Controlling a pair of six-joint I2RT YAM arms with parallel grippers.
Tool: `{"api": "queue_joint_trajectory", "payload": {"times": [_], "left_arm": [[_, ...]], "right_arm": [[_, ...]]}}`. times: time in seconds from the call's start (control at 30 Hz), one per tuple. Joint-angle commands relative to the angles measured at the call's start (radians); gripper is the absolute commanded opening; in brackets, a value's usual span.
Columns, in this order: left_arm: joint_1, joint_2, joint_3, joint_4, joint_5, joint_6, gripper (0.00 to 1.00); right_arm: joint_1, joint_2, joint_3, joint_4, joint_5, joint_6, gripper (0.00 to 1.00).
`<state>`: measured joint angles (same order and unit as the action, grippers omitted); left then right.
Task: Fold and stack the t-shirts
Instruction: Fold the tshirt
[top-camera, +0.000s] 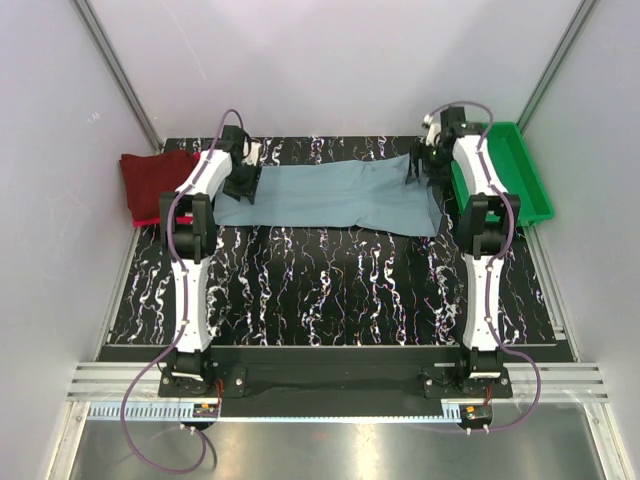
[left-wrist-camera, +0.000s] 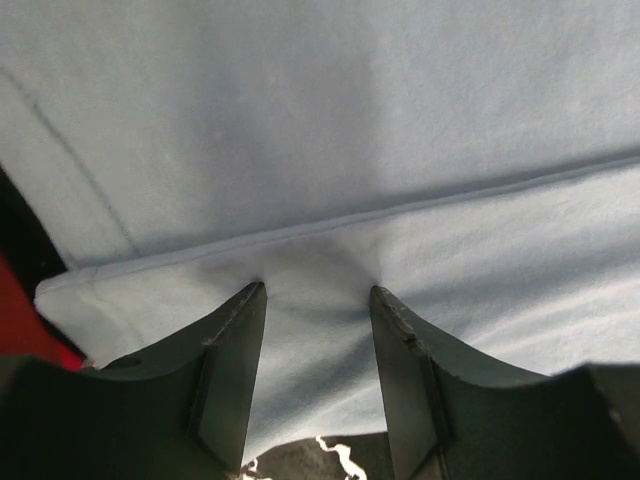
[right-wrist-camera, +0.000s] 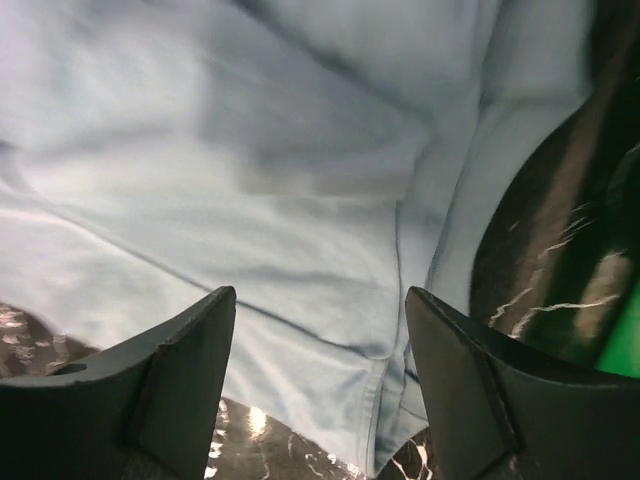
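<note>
The dusty grey-blue t-shirt (top-camera: 330, 195) lies spread flat across the back of the table. My left gripper (top-camera: 243, 180) is at its left end. In the left wrist view the gripper (left-wrist-camera: 318, 292) is open, with both fingertips (left-wrist-camera: 252, 296) pressed into the cloth (left-wrist-camera: 330, 150), which puckers between them beside a folded edge. My right gripper (top-camera: 425, 165) is at the shirt's right end. In the right wrist view it (right-wrist-camera: 320, 300) is wide open just above the hemmed edge of the shirt (right-wrist-camera: 300, 200). The maroon shirt (top-camera: 155, 180) lies on the bright red one (top-camera: 148, 218) at the far left.
A green plastic tray (top-camera: 510, 170) stands at the back right, just beside the right arm; its edge shows in the right wrist view (right-wrist-camera: 622, 350). The black marbled table top (top-camera: 330, 290) runs toward the arm bases. White walls close in on the left, back and right.
</note>
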<state>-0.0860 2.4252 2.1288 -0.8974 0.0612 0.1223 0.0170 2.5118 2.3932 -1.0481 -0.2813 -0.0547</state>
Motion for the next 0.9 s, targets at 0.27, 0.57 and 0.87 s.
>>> {"api": "queue_joint_trajectory", "payload": {"times": [0.27, 0.57, 0.87], "left_arm": [[-0.004, -0.107, -0.047, -0.031, 0.026, -0.015, 0.5], [-0.047, -0.16, -0.082, -0.034, 0.046, -0.015, 0.49], [-0.083, -0.184, -0.122, -0.037, 0.066, -0.018, 0.49]], "right_arm": [[0.0, -0.065, 0.247, 0.053, -0.145, -0.023, 0.73], [0.07, 0.081, 0.3, 0.057, -0.128, -0.045, 0.72], [0.107, 0.12, 0.319, 0.077, -0.124, -0.045, 0.73]]}}
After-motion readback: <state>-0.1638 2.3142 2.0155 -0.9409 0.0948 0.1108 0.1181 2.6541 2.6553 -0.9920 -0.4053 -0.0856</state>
